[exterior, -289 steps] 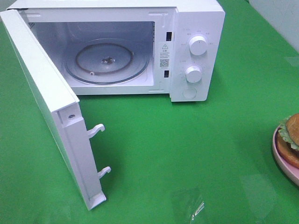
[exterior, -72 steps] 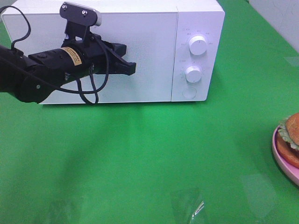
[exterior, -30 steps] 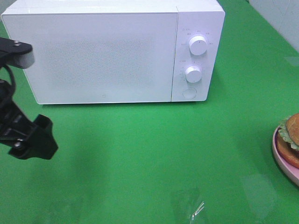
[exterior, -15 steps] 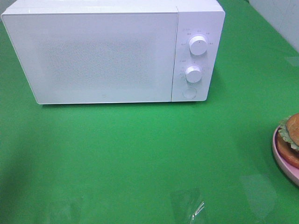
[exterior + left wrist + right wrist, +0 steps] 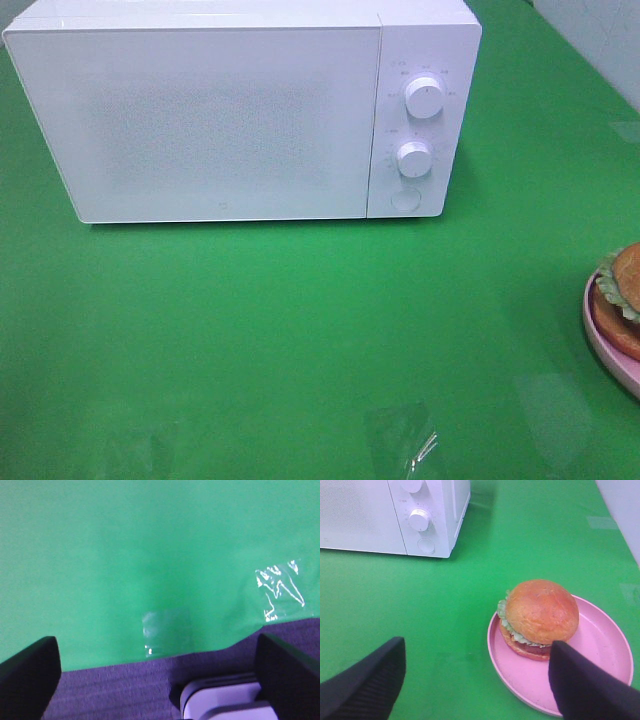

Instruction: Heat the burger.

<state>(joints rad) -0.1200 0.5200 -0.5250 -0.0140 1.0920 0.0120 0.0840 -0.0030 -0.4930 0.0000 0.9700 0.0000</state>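
The burger [image 5: 540, 616], with a golden bun and a green lettuce edge, sits on a pink plate [image 5: 600, 650] on the green cloth; the high view shows only its edge [image 5: 625, 285] at the far right. The white microwave [image 5: 230, 110] stands at the back with its door shut. My right gripper [image 5: 477, 680] hovers open just short of the burger, its black fingers [image 5: 365, 680] wide apart. My left gripper [image 5: 150, 675] is open over the cloth's front edge, holding nothing. Neither arm appears in the high view.
Two white knobs [image 5: 424, 98] and a round button [image 5: 405, 200] sit on the microwave's right panel. Clear tape patches [image 5: 405, 440] shine near the cloth's front edge. Beyond that edge lie dark floor and a white base [image 5: 225, 702].
The left arm has withdrawn out of the high view to the left after the microwave door was shut. The burger and plate have not moved.
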